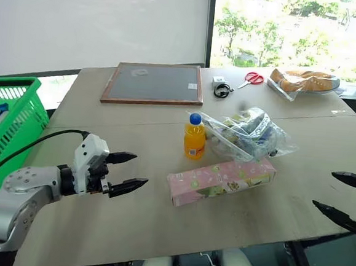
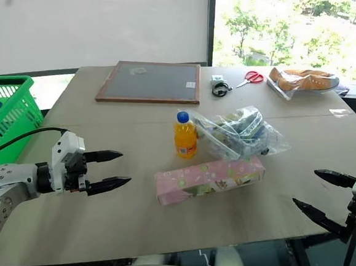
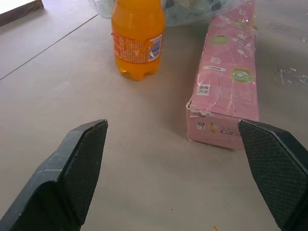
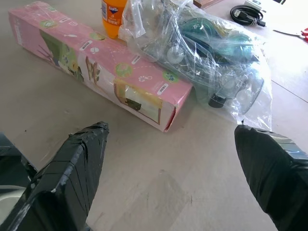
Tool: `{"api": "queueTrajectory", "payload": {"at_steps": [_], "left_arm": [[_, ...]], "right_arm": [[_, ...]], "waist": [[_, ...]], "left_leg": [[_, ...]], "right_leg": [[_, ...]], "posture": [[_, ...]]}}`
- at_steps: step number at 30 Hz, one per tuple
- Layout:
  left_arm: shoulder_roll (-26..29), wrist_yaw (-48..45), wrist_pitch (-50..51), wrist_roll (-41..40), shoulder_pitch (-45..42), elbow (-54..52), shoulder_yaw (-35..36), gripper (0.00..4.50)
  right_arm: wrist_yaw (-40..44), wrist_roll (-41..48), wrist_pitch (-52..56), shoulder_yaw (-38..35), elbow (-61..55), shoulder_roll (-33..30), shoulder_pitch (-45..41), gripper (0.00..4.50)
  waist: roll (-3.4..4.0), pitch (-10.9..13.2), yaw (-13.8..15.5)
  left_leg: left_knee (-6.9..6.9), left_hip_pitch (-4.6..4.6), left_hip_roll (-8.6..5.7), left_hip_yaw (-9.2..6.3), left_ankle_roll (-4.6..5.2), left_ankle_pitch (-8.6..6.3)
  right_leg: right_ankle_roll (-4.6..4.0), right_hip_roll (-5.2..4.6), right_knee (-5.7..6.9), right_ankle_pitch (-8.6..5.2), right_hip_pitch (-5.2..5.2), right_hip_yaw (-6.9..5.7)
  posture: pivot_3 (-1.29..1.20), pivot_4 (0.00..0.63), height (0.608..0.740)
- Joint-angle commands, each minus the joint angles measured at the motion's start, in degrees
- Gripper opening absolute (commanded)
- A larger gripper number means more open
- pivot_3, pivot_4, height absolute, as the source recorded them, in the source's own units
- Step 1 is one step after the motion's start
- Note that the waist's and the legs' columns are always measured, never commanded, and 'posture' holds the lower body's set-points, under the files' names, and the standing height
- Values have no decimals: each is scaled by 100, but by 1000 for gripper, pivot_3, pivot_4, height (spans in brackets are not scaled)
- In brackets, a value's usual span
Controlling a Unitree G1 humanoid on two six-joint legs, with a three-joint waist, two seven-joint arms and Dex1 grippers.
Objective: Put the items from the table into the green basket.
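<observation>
While over table (image 1: 127,227), both grippers agape

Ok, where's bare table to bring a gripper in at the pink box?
Bare pale tabletop lies between the open left gripper and the long pink flowery box, and from its other end to the open right gripper. Behind it is crowded: orange drink bottle and clear plastic bag close by.

You've got a matt, smooth bench (image 1: 128,221), a glossy plastic orange bottle (image 1: 195,139), a shiny film-wrapped pink box (image 1: 222,180), crinkly clear plastic bag (image 1: 252,134), and a lattice-plastic green basket (image 1: 13,117).
</observation>
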Motion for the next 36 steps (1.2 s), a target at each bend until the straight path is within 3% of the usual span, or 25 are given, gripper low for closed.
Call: {"api": "queueTrajectory", "payload": {"at_steps": [1, 8, 23, 36], "left_arm": [[2, 87, -26, -73, -83, -211, 123, 4500], [-520, 895, -50, 213, -994, -263, -553, 4500], [-1484, 1684, -187, 1306, -2145, 579, -2157, 4500], [-2445, 1965, -903, 2339, -3231, 2323, -2951, 4500]], "right_arm": [[-133, 55, -157, 125, -13, -122, -217, 4462], [-777, 907, 23, 479, -522, 47, -987, 4462], [-2211, 2459, 982, 1173, -1463, -1005, -2378, 4462], [-2584, 2601, 996, 1229, -1720, -992, -2098, 4462]], "waist": [[-1, 0, 1], [-6, 1, 27], [-34, 18, -31], [-44, 16, -107]], "left_leg": [[0, 0, 0, 0, 0, 0], [16, 12, 0, 12, 0, 0], [15, 6, 2, 25, 7, -4], [16, -2, 2, 34, 14, -7]], "right_leg": [[0, 0, 0, 0, 0, 0], [22, 0, 4, -10, 13, 8], [13, 18, 3, 6, 7, 23], [28, 24, -5, 15, 4, 33]], "posture": [[-144, 19, 740], [-160, 13, 740], [-208, 11, 740], [-255, 1, 740]]}}
